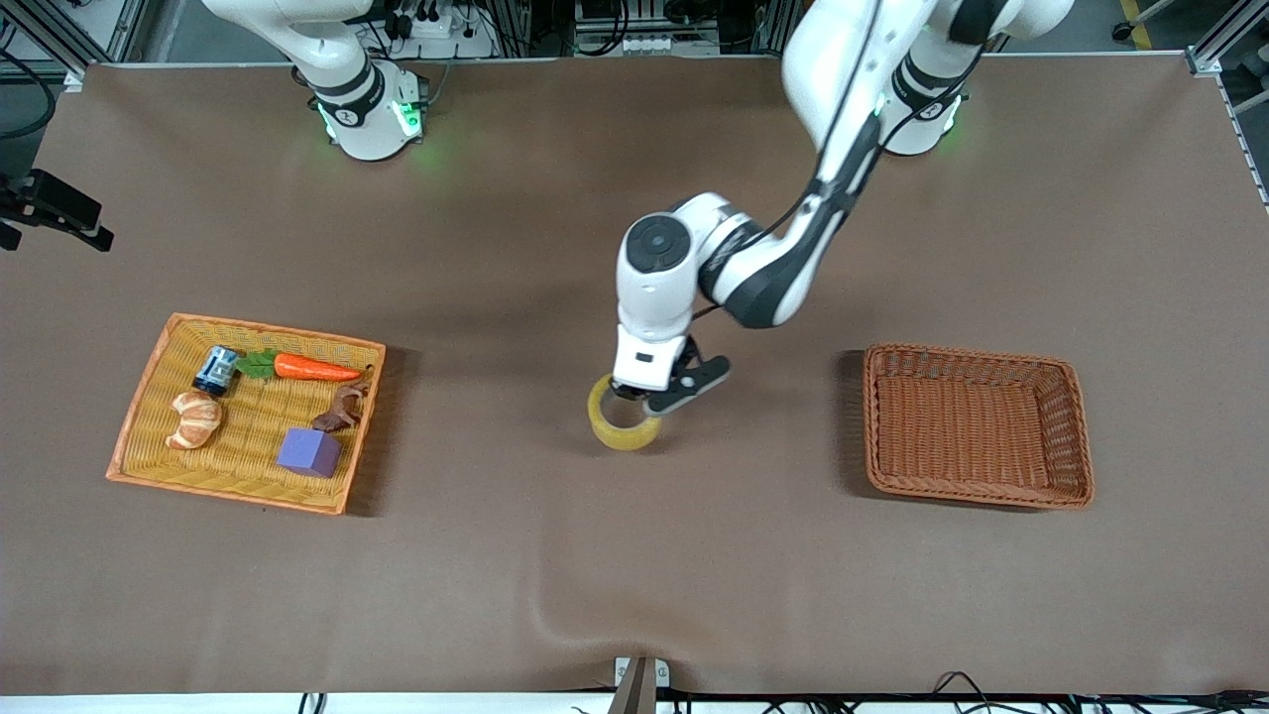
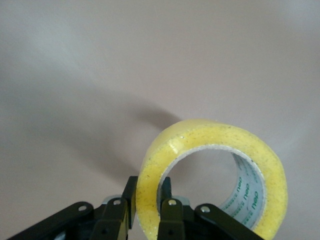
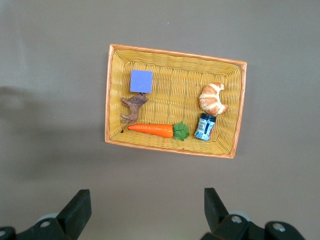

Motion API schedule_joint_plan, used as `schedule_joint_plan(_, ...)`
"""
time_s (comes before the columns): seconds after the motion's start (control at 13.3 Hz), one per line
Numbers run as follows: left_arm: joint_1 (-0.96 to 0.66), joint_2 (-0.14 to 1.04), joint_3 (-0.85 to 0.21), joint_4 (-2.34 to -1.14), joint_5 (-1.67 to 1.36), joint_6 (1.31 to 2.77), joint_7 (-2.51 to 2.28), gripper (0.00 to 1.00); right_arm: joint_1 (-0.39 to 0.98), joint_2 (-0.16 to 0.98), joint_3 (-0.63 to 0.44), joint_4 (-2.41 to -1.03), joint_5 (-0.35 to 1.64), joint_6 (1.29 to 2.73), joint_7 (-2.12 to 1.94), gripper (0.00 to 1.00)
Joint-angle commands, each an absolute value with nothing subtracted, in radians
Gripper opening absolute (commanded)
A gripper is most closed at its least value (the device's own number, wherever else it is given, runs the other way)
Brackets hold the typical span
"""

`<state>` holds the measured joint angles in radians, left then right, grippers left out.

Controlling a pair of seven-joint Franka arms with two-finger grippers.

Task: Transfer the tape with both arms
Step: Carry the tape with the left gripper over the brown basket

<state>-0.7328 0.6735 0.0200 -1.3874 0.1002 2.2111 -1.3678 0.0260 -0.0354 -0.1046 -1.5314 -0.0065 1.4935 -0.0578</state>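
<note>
Now the left hand [image 2: 146,207] pinches the tape [image 2: 212,175] wall, clearest up close; the right hand [image 3: 145,212] hangs spread over the yellow basket [image 3: 109,95].

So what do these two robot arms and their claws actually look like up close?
Both arms are glossy white with rounded segments; the left arm has a round black cap on one joint, dark bands between segments and a black cable along it. The right arm has the same white shell. Green lights glow at both bases. The left gripper and right gripper are black, with two flat fingers and silver screws.
</note>
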Motion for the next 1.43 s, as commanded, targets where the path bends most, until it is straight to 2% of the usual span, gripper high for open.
schedule_joint_plan(0.0, -0.623, 0.476, 0.008, -1.479, 0.132, 2.123, -1.344, 0.00, 0.014, -0.034, -0.095, -1.532, -0.017, 1.502, -0.072, 1.00)
schedule_joint_plan(0.38, -0.395, 0.243, 0.002, -1.695, -0.001, 2.112, -0.889, 0.00, 0.006, -0.031, -0.098, -1.531, -0.014, 1.503, -0.068, 1.00)
schedule_joint_plan(0.6, -0.254, 0.144, 0.003, -1.845, -0.023, 2.106, -0.561, 0.00, 0.008, -0.031, -0.098, -1.537, -0.014, 1.477, -0.057, 1.00)
schedule_joint_plan(0.98, -0.063, 0.130, 0.002, -1.968, -0.023, 2.118, -0.224, 0.00, 0.011, -0.029, -0.098, -1.537, -0.009, 1.480, -0.057, 1.00)
schedule_joint_plan(1.35, -0.006, 0.192, 0.005, -2.026, -0.023, 2.196, -0.166, 0.00, 0.009, -0.028, -0.097, -1.534, -0.009, 1.491, -0.057, 1.00)
